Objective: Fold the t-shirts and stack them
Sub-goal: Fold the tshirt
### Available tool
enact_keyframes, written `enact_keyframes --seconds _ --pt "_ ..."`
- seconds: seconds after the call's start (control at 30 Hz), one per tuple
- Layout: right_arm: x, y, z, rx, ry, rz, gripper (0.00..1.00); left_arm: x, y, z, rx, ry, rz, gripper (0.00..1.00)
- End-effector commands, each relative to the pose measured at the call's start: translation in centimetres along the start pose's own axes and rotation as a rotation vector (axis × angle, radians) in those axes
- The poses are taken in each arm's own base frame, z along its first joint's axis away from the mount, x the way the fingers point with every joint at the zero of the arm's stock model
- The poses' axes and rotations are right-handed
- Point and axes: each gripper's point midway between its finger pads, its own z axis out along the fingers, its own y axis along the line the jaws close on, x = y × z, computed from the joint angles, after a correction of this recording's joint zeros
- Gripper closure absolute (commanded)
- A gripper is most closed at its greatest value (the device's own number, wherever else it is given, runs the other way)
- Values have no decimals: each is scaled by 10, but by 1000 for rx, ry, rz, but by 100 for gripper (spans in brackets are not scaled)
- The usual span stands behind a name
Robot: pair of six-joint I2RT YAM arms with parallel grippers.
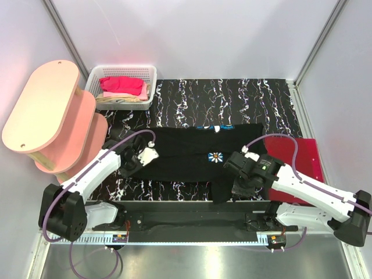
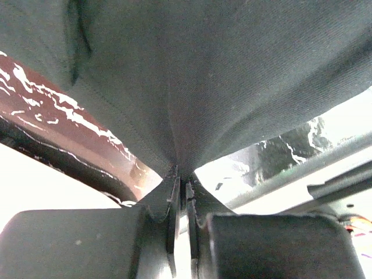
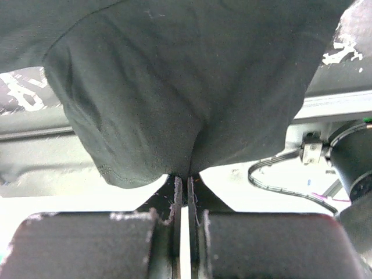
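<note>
A black t-shirt point(image 1: 186, 150) with a small daisy print point(image 1: 216, 156) lies spread across the middle of the marbled table. My left gripper point(image 1: 144, 160) is shut on its left edge. In the left wrist view the dark cloth point(image 2: 203, 75) rises taut from the pinched jaws of the left gripper point(image 2: 182, 174). My right gripper point(image 1: 233, 174) is shut on the shirt's near right part. In the right wrist view a hemmed fold of the black t-shirt point(image 3: 186, 87) hangs out of the right gripper point(image 3: 186, 176). A dark red board point(image 1: 302, 156) lies flat at the right. A bright pink t-shirt point(image 1: 122, 85) sits in the basket.
A white mesh basket point(image 1: 150, 71) stands at the back left, with a beige cloth under the pink shirt. A pink tiered shelf point(image 1: 49, 107) fills the left side. White walls close in the table, and a black rail point(image 1: 192, 218) runs along the near edge.
</note>
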Motion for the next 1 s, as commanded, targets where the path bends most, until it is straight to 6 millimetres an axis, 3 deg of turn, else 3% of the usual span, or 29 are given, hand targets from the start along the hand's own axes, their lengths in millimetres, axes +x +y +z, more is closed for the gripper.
enact_keyframes --seconds 0.0,0.2,0.53,0.77,0.97 --pt "-1 0 -22 -22 1 6 100 8 3 -11 -15 21 20 92" --pt "-28 6 -34 -5 -97 -9 100 -12 19 -21 -33 -1 31 92" --pt "-106 14 -43 1 -218 14 100 -56 62 -27 -90 -1 57 92" --pt "-151 34 -29 -13 -240 7 100 -67 82 -17 -125 34 69 93" --pt "-188 34 -7 -7 -232 44 100 -71 108 -9 -164 61 50 94"
